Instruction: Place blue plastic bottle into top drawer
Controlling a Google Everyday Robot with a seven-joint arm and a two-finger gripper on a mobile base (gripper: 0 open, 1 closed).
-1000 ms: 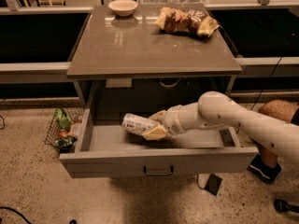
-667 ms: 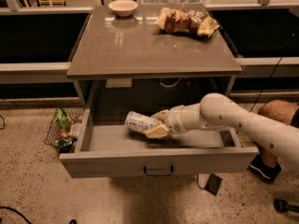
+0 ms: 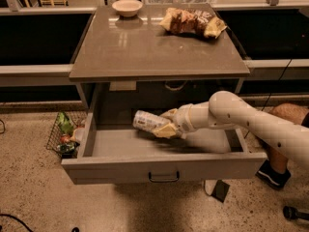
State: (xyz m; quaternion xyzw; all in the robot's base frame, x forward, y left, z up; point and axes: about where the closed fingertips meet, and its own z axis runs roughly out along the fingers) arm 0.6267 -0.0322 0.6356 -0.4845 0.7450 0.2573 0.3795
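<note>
The top drawer (image 3: pixel 145 169) is pulled wide open below the grey cabinet top; its dark bar handle sits at the centre of the front panel. The blue plastic bottle (image 3: pixel 146 121) lies tilted inside the drawer space, its free end to the left. My gripper (image 3: pixel 166 123) reaches into the drawer from the right and is opening at the bottle's right end, a little above the drawer floor.
On the cabinet top (image 3: pixel 145 47) stand a beige bowl (image 3: pixel 127 7) at the back left and brown-yellow snack bags (image 3: pixel 192 21) at the back right. A wire basket with items (image 3: pixel 65 134) sits on the floor left of the drawer. A person's leg and shoe (image 3: pixel 277 166) are at the right.
The gripper with the bottle has shifted slightly right and back inside the drawer. The drawer has not moved.
</note>
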